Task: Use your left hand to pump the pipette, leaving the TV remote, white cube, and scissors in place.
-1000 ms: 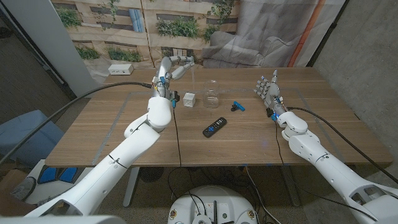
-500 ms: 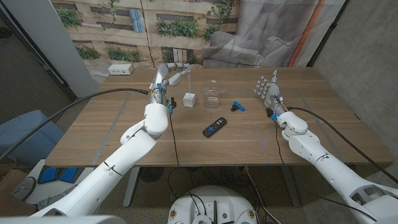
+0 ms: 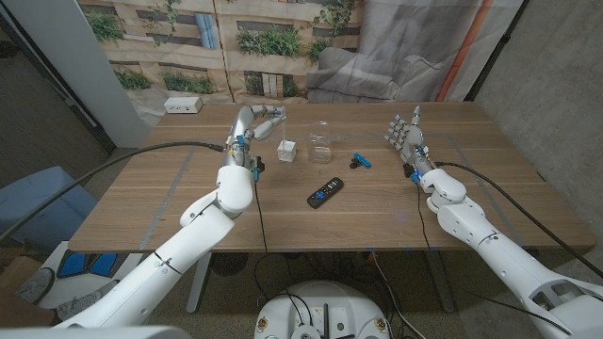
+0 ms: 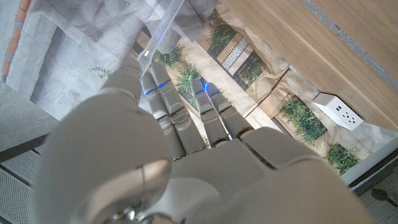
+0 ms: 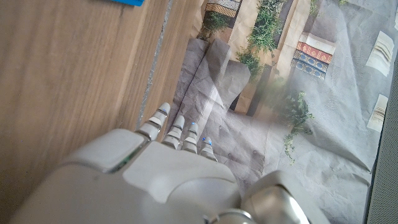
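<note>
Nearest to you on the wooden table (image 3: 141,202), the black TV remote (image 3: 325,193) lay flat at an angle, near the middle and well apart from both hands.

Further back and to the right, the scissors (image 3: 361,160) with blue handles lay on the wood, between the remote and your right hand (image 3: 404,137). That hand stood raised near the table's right side, fingers (image 3: 399,125) upright and slightly apart, holding nothing. In the right wrist view the right hand (image 5: 174,168) showed its back with the fingertips (image 5: 160,113) extended along the table edge; a blue corner of something sat at the frame's border, too little of it to identify.

In the same row as the scissors, a clear glass jar (image 3: 321,138) stood upright at mid-table. Just to its left sat the white cube (image 3: 286,150), resting on the wood.

Above the cube, your left hand (image 3: 257,121) was lifted off the table with the fingers curled around the pipette (image 3: 279,125), a thin clear tube that hung downward from the grip, its tip close over the cube; whether it touched the cube cannot be told. The left wrist view showed the left hand (image 4: 186,149) from behind, fingers (image 4: 163,99) closed together with the clear pipette (image 4: 163,28) stem running out past them.

At the far left corner a white power strip (image 3: 183,104) lay on the table.
</note>
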Tool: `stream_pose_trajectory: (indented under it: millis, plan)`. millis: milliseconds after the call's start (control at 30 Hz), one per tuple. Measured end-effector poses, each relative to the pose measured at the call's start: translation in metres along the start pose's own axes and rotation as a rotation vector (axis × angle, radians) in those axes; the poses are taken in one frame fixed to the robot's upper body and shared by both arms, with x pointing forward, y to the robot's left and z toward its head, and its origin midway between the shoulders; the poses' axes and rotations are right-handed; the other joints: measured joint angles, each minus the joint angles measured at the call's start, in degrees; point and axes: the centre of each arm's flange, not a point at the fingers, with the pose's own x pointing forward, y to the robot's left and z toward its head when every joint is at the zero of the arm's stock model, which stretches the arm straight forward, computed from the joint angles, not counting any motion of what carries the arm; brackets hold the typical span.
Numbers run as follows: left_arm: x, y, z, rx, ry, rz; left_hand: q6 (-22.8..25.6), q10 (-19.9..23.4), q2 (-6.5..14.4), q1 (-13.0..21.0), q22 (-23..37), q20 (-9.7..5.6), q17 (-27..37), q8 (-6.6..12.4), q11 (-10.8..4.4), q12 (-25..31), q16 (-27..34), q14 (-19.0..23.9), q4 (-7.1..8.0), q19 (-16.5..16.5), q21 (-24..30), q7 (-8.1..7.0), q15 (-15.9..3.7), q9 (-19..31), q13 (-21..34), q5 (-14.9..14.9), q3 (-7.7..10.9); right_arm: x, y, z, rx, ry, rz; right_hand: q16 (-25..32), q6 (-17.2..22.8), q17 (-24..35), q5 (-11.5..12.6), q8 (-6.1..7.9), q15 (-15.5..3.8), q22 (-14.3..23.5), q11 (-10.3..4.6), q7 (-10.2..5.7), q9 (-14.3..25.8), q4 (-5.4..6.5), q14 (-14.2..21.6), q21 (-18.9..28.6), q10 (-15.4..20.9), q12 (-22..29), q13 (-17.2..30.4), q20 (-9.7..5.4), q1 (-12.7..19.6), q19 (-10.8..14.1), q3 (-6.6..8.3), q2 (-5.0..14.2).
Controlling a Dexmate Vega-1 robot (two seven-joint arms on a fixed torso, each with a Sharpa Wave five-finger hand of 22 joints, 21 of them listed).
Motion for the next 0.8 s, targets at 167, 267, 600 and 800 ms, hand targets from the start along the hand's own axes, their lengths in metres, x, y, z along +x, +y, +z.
stream_pose_trajectory:
  millis: [167, 267, 600, 800]
  plan:
    - [-0.005, -0.002, -0.007, 0.006, 0.004, -0.005, -0.3, -0.4, 0.0, 0.0, 0.0, 0.0, 0.0, 0.0, -0.19, 0.0, 0.0, 0.0, 0.0, 0.0, 0.0, -0.31, 0.0, 0.0, 0.0, 0.0, 0.0, 0.0, 0.0, 0.0, 0.0, 0.0, 0.0, 0.0, 0.0, 0.0, 0.0, 0.0, 0.0, 0.0, 0.0, 0.0, 0.0, 0.0, 0.0, 0.0, 0.0, 0.0, 0.0, 0.0, 0.0, 0.0, 0.0, 0.0]
    - [-0.008, -0.003, -0.01, 0.007, 0.004, -0.007, -0.3, -0.5, 0.0, 0.0, 0.0, 0.0, 0.0, 0.0, -0.3, 0.0, 0.0, 0.0, 0.0, 0.0, 0.0, -0.31, 0.0, 0.0, 0.0, 0.0, 0.0, 0.0, 0.0, 0.0, 0.0, 0.0, 0.0, 0.0, 0.0, 0.0, 0.0, 0.0, 0.0, 0.0, 0.0, 0.0, 0.0, 0.0, 0.0, 0.0, 0.0, 0.0, 0.0, 0.0, 0.0, 0.0, 0.0, 0.0]
    - [-0.014, -0.008, -0.02, 0.002, -0.008, -0.001, -0.5, -0.7, 0.0, 0.0, 0.0, 0.0, 0.0, 0.0, -0.31, 0.0, 0.0, 0.0, 0.0, 0.0, 0.0, -0.52, 0.0, 0.0, 0.0, 0.0, 0.0, 0.0, 0.0, 0.0, 0.0, 0.0, 0.0, 0.0, 0.0, 0.0, 0.0, 0.0, 0.0, 0.0, 0.0, 0.0, 0.0, 0.0, 0.0, 0.0, 0.0, 0.0, 0.0, 0.0, 0.0, 0.0, 0.0, 0.0]
    - [-0.017, -0.011, -0.026, 0.002, -0.007, -0.001, -0.6, -1.0, 0.0, 0.0, 0.0, 0.0, 0.0, 0.0, -0.19, 0.0, 0.0, 0.0, 0.0, 0.0, 0.0, -0.62, 0.0, 0.0, 0.0, 0.0, 0.0, 0.0, 0.0, 0.0, 0.0, 0.0, 0.0, 0.0, 0.0, 0.0, 0.0, 0.0, 0.0, 0.0, 0.0, 0.0, 0.0, 0.0, 0.0, 0.0, 0.0, 0.0, 0.0, 0.0, 0.0, 0.0, 0.0, 0.0]
